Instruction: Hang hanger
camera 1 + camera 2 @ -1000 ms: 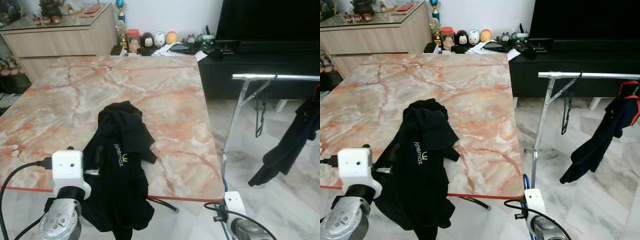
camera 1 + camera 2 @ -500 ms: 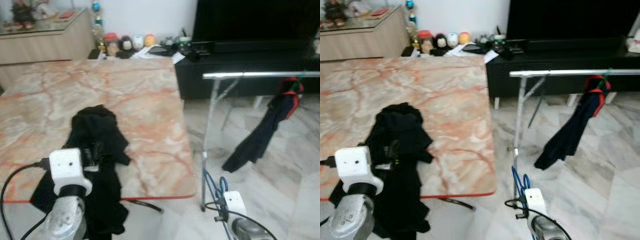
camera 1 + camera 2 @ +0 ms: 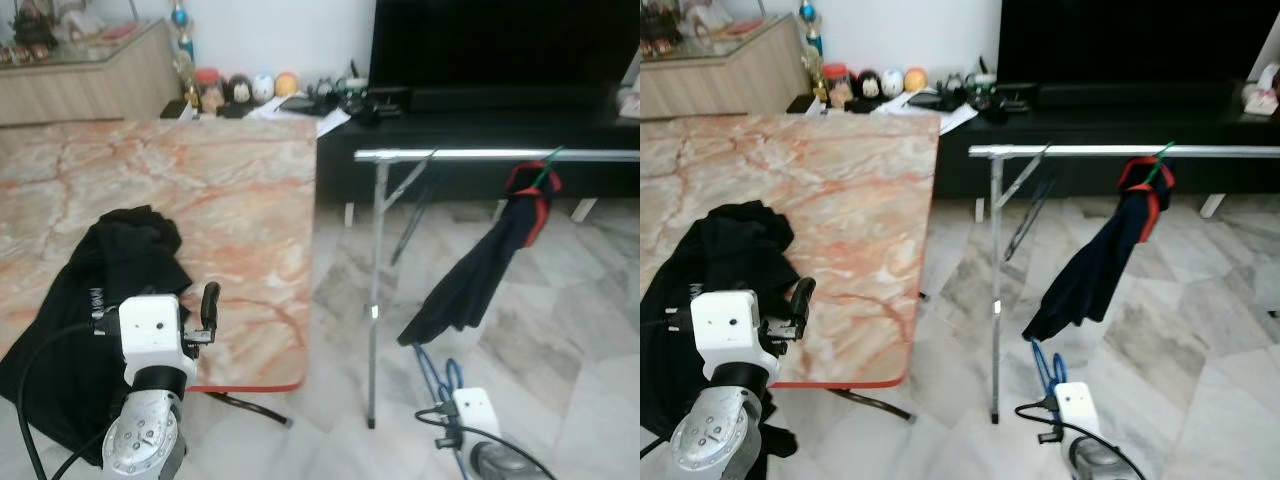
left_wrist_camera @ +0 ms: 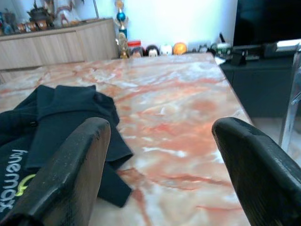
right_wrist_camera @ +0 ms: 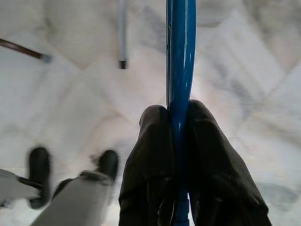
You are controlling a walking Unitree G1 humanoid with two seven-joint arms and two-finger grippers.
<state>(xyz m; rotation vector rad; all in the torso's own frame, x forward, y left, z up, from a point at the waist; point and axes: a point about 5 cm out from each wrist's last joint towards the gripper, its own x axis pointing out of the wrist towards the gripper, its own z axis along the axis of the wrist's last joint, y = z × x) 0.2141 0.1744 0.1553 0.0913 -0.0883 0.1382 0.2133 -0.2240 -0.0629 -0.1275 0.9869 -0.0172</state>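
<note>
Right wrist view, right gripper (image 5: 178, 141) fingers clamped on blue hanger (image 5: 179, 56), left gripper (image 4: 160, 160) fingers apart over table (image 4: 188, 113).

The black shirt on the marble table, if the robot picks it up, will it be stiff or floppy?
Probably floppy: the black shirt lies crumpled, and part of it droops over the marble table edge. Likely light, being thin cloth. It would sag and trail from the left end effector, which now stands open above the table.

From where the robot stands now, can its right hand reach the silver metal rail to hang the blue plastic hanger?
Probably not yet. The right hand holds the blue plastic hanger a little above table height, and the silver metal rail stands well ahead, though nothing blocks the way.
</note>
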